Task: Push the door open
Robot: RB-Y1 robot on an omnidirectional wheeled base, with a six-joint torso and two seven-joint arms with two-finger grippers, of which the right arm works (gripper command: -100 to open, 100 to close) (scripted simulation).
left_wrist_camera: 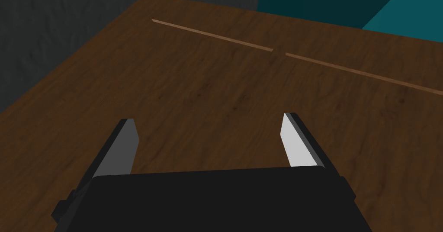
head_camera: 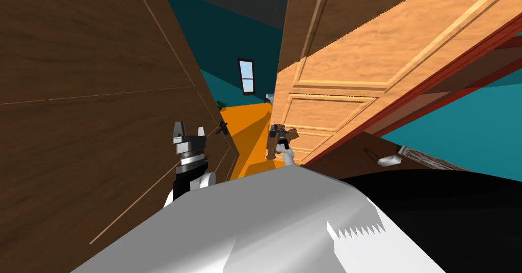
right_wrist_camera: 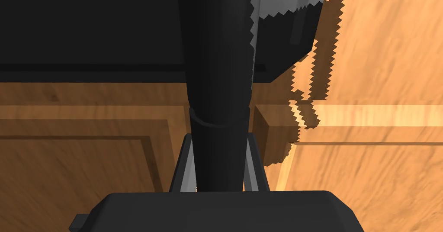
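A light wood panelled door stands ajar on my right, its edge toward the gap ahead. My right gripper is at that edge, down low. In the right wrist view the right gripper is shut on a dark round handle, its fingers pressing the handle's sides, with the light wood door right behind. My left gripper is held up in front of a dark brown wood panel. In the left wrist view the left gripper is open, with nothing between its fingers, facing the brown panel.
Between the brown panel and the door a gap shows orange floor, teal walls and a small window. A small dark handle sits on the brown panel. A red-brown frame and a silver lever lie right.
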